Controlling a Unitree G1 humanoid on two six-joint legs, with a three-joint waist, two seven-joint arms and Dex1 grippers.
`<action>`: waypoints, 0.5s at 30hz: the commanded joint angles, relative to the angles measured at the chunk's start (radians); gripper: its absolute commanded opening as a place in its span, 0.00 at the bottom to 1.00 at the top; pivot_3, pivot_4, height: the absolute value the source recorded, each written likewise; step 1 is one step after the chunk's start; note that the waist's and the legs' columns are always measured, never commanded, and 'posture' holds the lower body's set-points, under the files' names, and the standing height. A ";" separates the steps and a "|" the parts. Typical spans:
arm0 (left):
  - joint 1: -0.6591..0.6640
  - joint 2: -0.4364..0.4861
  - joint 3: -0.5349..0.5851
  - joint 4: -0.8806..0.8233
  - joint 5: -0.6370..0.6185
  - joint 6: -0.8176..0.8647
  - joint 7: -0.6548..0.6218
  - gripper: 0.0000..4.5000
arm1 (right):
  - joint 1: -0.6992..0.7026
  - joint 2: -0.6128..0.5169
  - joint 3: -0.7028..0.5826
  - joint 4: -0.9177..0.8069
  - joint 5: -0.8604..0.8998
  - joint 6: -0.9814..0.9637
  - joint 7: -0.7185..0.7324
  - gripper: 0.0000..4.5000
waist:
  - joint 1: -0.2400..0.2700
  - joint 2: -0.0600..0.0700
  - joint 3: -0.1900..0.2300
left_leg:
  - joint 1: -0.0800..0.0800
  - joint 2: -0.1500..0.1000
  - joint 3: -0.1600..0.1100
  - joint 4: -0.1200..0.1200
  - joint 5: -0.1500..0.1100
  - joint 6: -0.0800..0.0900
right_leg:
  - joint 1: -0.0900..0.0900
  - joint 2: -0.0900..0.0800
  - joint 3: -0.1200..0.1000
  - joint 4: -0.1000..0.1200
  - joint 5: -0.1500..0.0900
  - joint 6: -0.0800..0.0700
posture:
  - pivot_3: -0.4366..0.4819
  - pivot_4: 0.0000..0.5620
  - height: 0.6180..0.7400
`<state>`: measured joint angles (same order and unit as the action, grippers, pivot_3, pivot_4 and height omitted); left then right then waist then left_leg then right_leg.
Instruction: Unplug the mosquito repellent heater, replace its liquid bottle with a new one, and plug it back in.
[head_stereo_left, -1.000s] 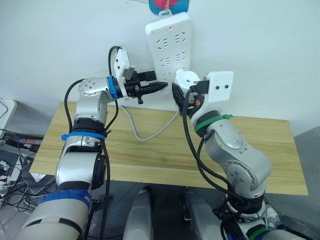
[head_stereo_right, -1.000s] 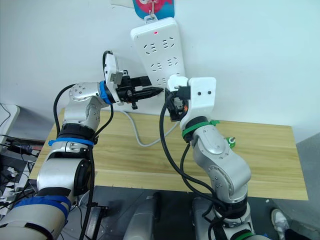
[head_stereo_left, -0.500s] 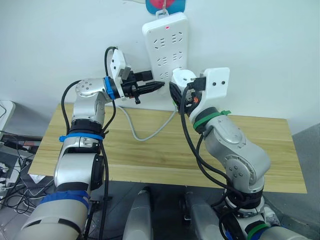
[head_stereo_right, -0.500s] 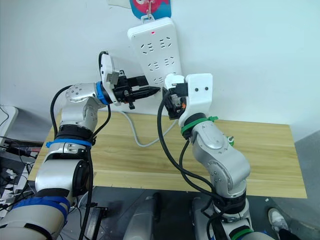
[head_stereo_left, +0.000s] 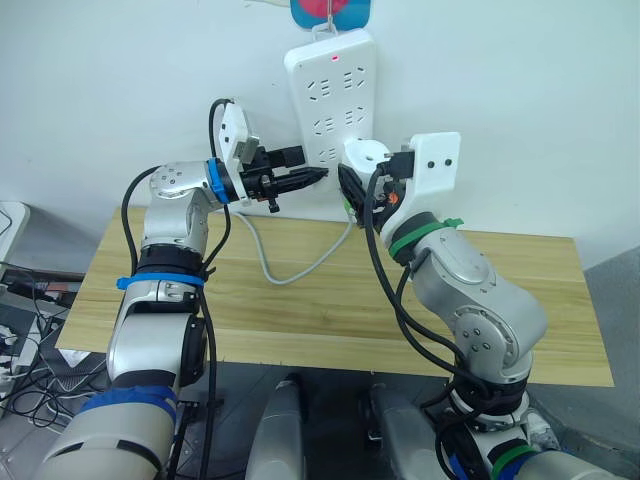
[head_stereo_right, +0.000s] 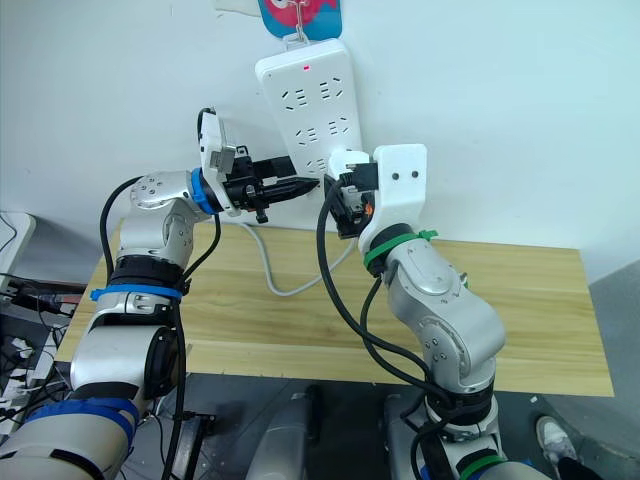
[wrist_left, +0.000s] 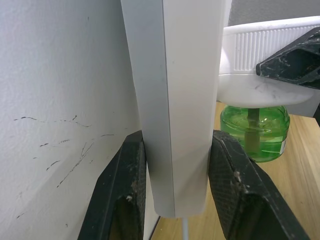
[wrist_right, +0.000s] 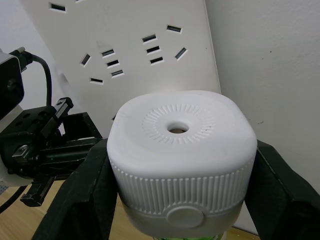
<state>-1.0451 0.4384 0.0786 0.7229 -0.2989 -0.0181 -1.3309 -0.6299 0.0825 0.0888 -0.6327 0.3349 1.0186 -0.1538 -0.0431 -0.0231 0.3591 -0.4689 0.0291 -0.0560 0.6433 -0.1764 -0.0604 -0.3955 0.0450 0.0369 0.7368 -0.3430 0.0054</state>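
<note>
Right pincer (wrist_right: 182, 200) is clamped on the mosquito repellent heater (wrist_right: 181, 160), fingers on both flanks of the white body, vent top facing the wrist camera. Heater sits at the lower end of the power strip (head_stereo_left: 333, 95), which hangs on the wall above the tabletop (head_stereo_left: 300, 300). In the head views the heater (head_stereo_left: 364, 157) is just beside the strip's lower right corner, touching or nearly so; can't tell whether the prongs are seated or out.

Left pincer (wrist_left: 175, 200) straddles the strip's left edge near its lower end, one finger against each face, closed on it to brace it. In the head views it (head_stereo_left: 312, 176) reaches in sideways from the robot's left, tips just short of the heater.

Liquid bottle (wrist_left: 255, 130) hangs under the heater, green, wick rod visible through the neck, screwed into the socket. Bottle axis runs vertical, parallel to the strip's long axis; heater prong axis should be perpendicular to the strip face, i.e. into the wall.

Key relation: heater lies straight ahead of the right pincer, between it and the strip, so any plug or unplug move runs along the pincer's own approach line, toward or away from the wall. Right arm owns the heater; left only steadies the strip. Judging stage: at the socket, either pulling out or pushing in; can't tell which.

A green bottle with a white top (head_stereo_right: 462, 283) peeks out on the tabletop behind the right arm, likely the new one.
</note>
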 joint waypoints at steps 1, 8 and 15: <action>-0.013 -0.042 -0.074 -0.090 -0.019 -0.048 -0.146 0.31 | -0.037 0.008 -0.021 0.003 -0.012 -0.013 0.000 0.67 | 0.000 0.000 0.000 | 0.000 0.000 0.000 0.000 0.000 0.000 | 0.000 0.000 0.000 0.000 0.000 0.000 | 0.49 0.56 1.00; -0.043 -0.042 -0.050 -0.034 0.003 -0.076 -0.097 0.31 | -0.020 -0.018 -0.035 -0.063 0.010 0.031 0.023 0.99 | 0.010 -0.002 -0.001 | -0.001 -0.002 0.001 -0.002 0.000 0.000 | 0.000 -0.002 -0.001 -0.002 0.000 0.000 | 0.48 0.55 1.00; -0.043 -0.040 -0.053 -0.025 0.006 -0.084 -0.100 0.31 | 0.014 -0.015 -0.080 -0.231 0.071 0.184 0.035 0.99 | 0.011 -0.002 -0.001 | -0.002 -0.002 -0.001 -0.007 0.000 0.000 | 0.000 -0.002 -0.004 -0.002 0.000 0.000 | 0.48 0.56 1.00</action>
<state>-1.0701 0.4029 0.0570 0.7254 -0.3004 -0.0576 -1.3761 -0.6194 0.0598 0.0221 -0.7791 0.3771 1.1697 -0.1304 -0.0319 -0.0255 0.3576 -0.4715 0.0267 -0.0566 0.6357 -0.1767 -0.0601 -0.3956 0.0426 0.0323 0.7346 -0.3430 0.0053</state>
